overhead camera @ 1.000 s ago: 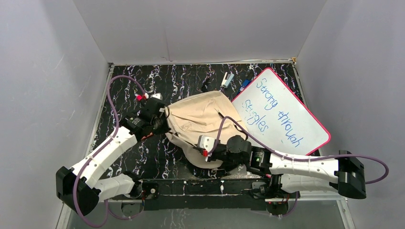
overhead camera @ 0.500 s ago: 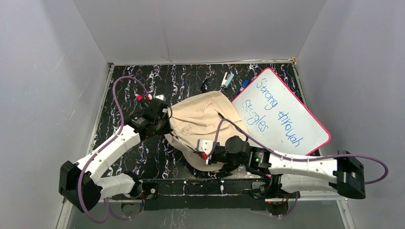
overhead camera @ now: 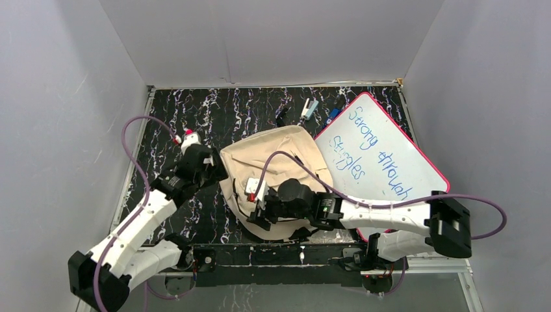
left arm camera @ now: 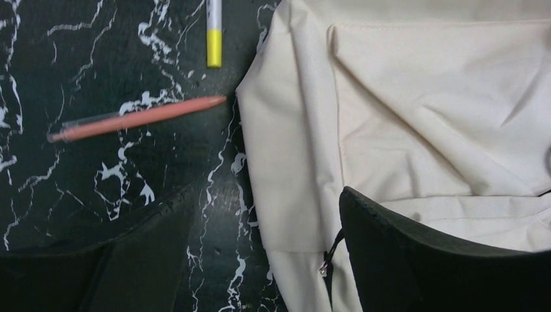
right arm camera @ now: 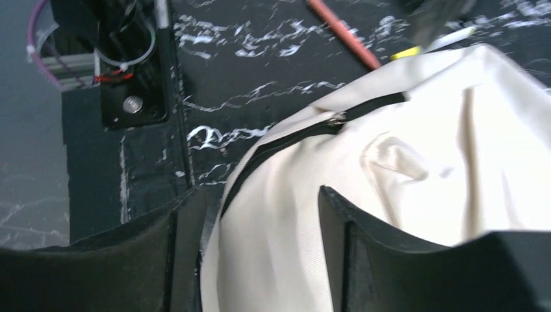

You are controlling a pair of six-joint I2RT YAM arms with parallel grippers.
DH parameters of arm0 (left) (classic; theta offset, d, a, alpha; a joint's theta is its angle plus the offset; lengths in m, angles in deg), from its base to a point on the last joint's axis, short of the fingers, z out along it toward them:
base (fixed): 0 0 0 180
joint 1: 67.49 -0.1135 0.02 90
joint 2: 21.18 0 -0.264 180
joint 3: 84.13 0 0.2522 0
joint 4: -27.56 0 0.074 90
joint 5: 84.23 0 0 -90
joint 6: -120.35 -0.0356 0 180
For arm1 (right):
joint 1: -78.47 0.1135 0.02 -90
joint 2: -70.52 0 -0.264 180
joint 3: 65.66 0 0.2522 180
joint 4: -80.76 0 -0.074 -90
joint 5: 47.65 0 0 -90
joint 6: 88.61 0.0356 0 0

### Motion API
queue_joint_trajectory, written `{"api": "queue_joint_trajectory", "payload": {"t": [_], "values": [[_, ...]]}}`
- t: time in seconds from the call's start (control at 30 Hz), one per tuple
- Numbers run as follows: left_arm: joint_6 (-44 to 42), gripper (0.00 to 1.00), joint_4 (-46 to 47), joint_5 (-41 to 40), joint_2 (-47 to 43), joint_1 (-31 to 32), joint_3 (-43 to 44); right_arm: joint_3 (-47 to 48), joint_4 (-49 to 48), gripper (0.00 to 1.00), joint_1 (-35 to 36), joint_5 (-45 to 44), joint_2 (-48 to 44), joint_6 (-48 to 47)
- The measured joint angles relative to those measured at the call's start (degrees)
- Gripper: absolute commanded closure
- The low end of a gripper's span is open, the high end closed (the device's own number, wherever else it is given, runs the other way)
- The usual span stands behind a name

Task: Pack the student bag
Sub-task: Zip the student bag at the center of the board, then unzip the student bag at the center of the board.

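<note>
1. Bag (overhead camera: 279, 162) lies flat mid-table (overhead camera: 195, 110), reaching toward the near edge, with the whiteboard (overhead camera: 383, 156) just beside its right side.
2. Left gripper (left arm camera: 266, 195) hangs over the bag's left edge, jaws wide apart, gripping nothing.
3. Right gripper (right arm camera: 258, 192) hangs over the near end by the zipper (right arm camera: 305, 133), jaws apart, empty.
4. The bag's cream fabric is creased, and the black zipper runs along its edge.

The student bag (overhead camera: 279, 162) lies crumpled on the marbled table (overhead camera: 240, 110), just beside the whiteboard (overhead camera: 383, 156).
</note>
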Motion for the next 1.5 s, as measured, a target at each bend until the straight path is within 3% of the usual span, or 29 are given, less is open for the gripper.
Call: {"api": "queue_joint_trajectory", "payload": {"t": [0.13,0.3,0.47,0.6,0.8,1.0,1.33,1.5], "values": [[3.13,0.16,-0.61,0.83,-5.27,0.0,-5.35,2.56,5.31,0.18,0.02,-6.75,-5.42,4.68],[5.9,0.14,0.02,2.97,-5.99,0.0,-8.5,11.02,14.43,0.21,-1.29,-19.34,-7.54,10.34],[6.95,0.14,1.75,5.05,-4.85,0.0,-8.5,20.55,26.56,0.25,-14.49,-24.74,-1.49,17.25],[7.72,0.14,3.02,7.41,-4.44,0.0,-8.52,21.09,32.81,0.25,-26.49,-22.75,3.23,18.53],[10.4,0.14,5.29,11.89,-5.95,0.0,-10.95,21.09,38.05,0.31,-32.79,-14.84,9.01,17.81],[14.21,0.14,6.75,16.76,-8.31,0.0,-15.67,21.09,37.55,0.45,-36.11,-9.16,10.47,16.98],[17.09,0.15,8.0,23.3,-13.79,0.0,-19.12,21.09,36.11,0.53,-37.55,-4.37,15.06,15.89],[17.2,0.18,8.31,25.94,-14.62,0.0,-21.07,21.09,35.91,0.68,-37.55,-3.26,15.41,15.63]]}}
